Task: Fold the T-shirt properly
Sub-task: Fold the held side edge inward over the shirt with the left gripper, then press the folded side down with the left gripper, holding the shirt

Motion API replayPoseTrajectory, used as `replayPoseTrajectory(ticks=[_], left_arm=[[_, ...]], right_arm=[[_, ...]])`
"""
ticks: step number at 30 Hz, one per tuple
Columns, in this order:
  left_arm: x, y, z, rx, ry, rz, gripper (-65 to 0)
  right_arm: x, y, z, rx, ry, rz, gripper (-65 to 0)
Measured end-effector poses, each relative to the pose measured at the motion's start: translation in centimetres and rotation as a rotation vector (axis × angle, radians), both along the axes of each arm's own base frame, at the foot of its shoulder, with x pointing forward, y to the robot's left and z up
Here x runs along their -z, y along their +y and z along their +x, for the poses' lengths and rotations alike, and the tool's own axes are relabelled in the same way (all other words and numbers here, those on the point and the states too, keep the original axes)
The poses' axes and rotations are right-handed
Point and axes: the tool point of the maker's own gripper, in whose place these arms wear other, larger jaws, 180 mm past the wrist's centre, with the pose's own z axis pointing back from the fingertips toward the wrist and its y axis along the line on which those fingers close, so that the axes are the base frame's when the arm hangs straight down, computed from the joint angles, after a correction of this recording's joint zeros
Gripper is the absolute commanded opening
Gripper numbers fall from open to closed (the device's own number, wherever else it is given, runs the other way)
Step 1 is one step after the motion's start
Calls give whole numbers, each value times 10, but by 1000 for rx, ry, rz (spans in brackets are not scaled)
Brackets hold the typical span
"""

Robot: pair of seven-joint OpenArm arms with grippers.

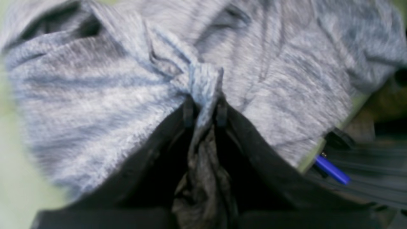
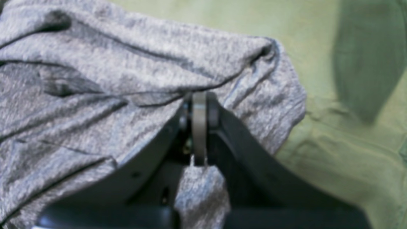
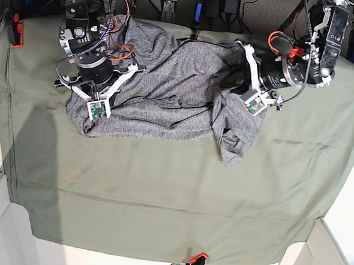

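The T-shirt is lying crumpled along the far edge of the olive-green sheet. A bunched fold is being clamped by the left gripper, nothing by the right gripper, presumably for spreading the garment flat.

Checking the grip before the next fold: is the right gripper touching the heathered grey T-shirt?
Not touching. In the right wrist view the right gripper has its jaws shut on nothing, with the heathered grey T-shirt lying below them.
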Motion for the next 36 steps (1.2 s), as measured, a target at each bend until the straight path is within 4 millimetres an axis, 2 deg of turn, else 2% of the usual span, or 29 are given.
replayPoseTrajectory(ticks=[3,5,6,9,11,16,19,21,25,28,33,36], left_arm=[[5,-21,-8,51,2,-9,-650],[5,-27,-8,71,-2,-8,-650],[4,-28,-7,74,-6,-11,-630],[2,-30,-4,76,-17,-16,-466],[1,-30,-2,77,-20,-13,-392],[-12,-32,10,78,-34,-33,-389],[-38,-39,13,91,-81,-104,-389],[-50,-32,20,71,-123,-100,-389],[-73,-1,50,-18,-216,-69,-389],[-86,9,68,-47,-271,-81,-389],[-66,36,101,-128,-246,-79,-387],[-60,52,124,-184,-235,-92,-337]], right_arm=[[0,0,0,0,1,0,-650],[0,0,0,0,0,0,-650],[0,0,0,0,0,0,-650],[0,0,0,0,0,1,-650],[0,0,0,0,0,0,-650],[-2,1,1,-2,-13,4,-650],[-2,1,2,-1,-14,4,-650],[-2,1,1,-1,-13,4,-650],[-2,1,1,-2,-13,4,-650],[-2,1,1,-2,-13,6,-650],[-2,1,2,0,-14,7,-650],[-2,3,1,0,-11,12,-650]])
